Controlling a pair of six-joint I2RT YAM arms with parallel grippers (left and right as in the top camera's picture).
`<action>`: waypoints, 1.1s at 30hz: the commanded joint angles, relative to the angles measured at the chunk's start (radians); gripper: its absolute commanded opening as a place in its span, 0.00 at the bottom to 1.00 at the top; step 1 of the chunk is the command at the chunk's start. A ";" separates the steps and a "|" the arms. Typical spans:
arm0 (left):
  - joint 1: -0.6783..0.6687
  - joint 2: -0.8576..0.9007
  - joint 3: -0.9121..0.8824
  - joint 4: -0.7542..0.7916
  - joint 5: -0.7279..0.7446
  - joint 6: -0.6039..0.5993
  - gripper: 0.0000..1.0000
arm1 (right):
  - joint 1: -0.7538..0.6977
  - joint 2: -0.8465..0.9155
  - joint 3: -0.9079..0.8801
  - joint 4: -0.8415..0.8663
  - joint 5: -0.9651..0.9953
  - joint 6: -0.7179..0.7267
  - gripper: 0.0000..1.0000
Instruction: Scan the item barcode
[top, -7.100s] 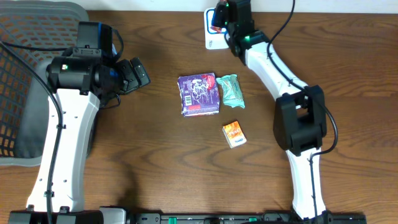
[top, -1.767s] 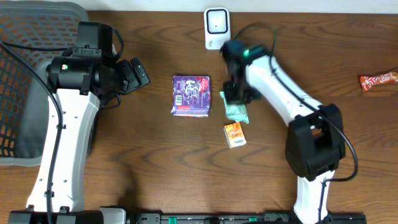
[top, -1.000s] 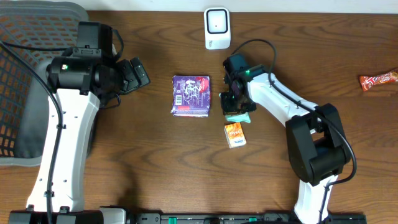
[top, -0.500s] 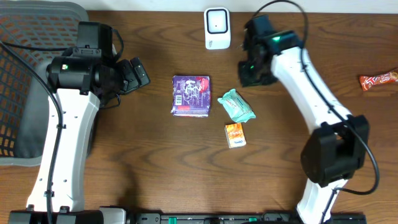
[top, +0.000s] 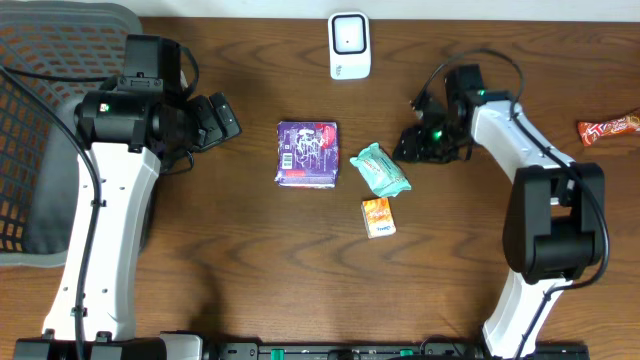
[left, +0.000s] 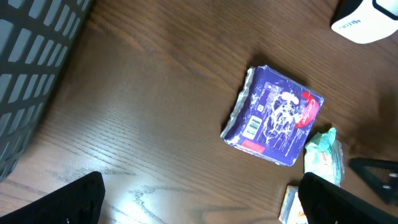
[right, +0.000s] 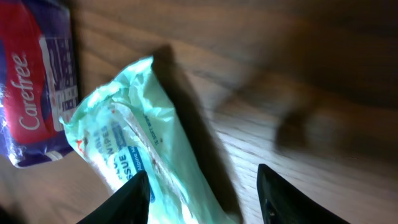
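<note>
At 12 o'clock on the desk: a white, rounded plastic barcode scanner (top: 349, 45) stands alone at the far edge of the brown wood-grain desk (top: 250, 270).
Desk centre: a square purple soft pack with red and white print (top: 307, 153) lies flat, with a white barcode label showing along its 9 o'clock edge.
Task item: a mint-green crinkled plastic wipes packet (top: 380, 169) lies flat and angled at 3 o'clock of the purple pack, just beside it. It is well apart from the scanner, and neither claw holds it.
Orange box: a small orange cardboard box (top: 377, 216) sits at 6 o'clock of the wipes packet, just beside it.
Right claw (top: 418, 142): it hangs at 2 o'clock of the wipes packet, near it, with its fingers spread and nothing gripped. In its wrist view the two dark fingertips (right: 132, 200) frame one end of the packet. Whether they touch the wrapper cannot be told.
Left claw (top: 215, 120): it sits at 9 o'clock of the purple pack, well apart from it, with its fingers spread wide and empty.
3 o'clock edge: a red and orange wrapped candy bar (top: 608, 129) lies far from the other items.
9 o'clock side: a grey plastic basket stands beneath the left arm.
</note>
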 joint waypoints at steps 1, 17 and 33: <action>0.003 0.003 0.001 -0.003 -0.006 -0.009 0.99 | 0.011 0.013 -0.060 0.055 -0.183 -0.056 0.52; 0.003 0.003 0.001 -0.003 -0.006 -0.009 0.99 | 0.067 0.013 -0.140 0.152 -0.167 0.019 0.01; 0.003 0.003 0.001 -0.003 -0.006 -0.009 0.99 | 0.211 -0.230 0.060 -0.089 0.749 0.256 0.01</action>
